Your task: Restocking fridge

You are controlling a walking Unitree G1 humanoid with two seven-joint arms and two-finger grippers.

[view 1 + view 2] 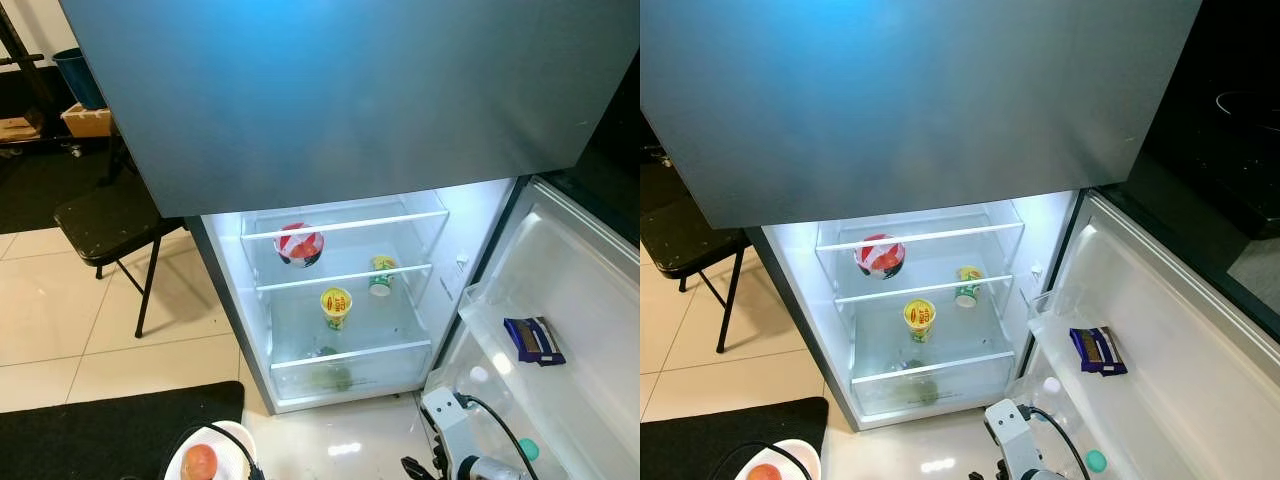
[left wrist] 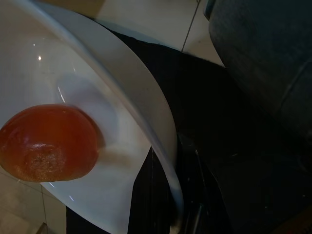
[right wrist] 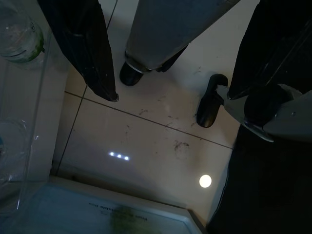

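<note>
Left eye: I see the fridge (image 1: 350,300) open, door (image 1: 560,330) swung to my right. Red-and-white bowl (image 1: 299,244) sits on the middle shelf near its left edge, green cup (image 1: 381,276) on the bottom shelf toward the right edge, yellow cup (image 1: 336,306) also there at the centre. Room is free right of the bowl and both sides of the yellow cup. Door bin holds a dark blue packet (image 1: 533,339). White plate (image 1: 225,450) with an orange-red fruit (image 1: 200,462) sits low at my left, held level I'd guess so the fruit stays put.

Right eye: same layout; right arm (image 1: 1015,435) hangs low before the fridge's bottom edge. A black chair (image 1: 685,235) stands left, apart from the fridge.

Left wrist: left gripper (image 2: 187,195) jaws clamp the plate rim, fruit resting near the plate's centre.

Right wrist: right gripper (image 3: 165,73) jaws spread wide, holding nothing, over floor tile (image 3: 156,146) by the door bin's clear edge.
</note>
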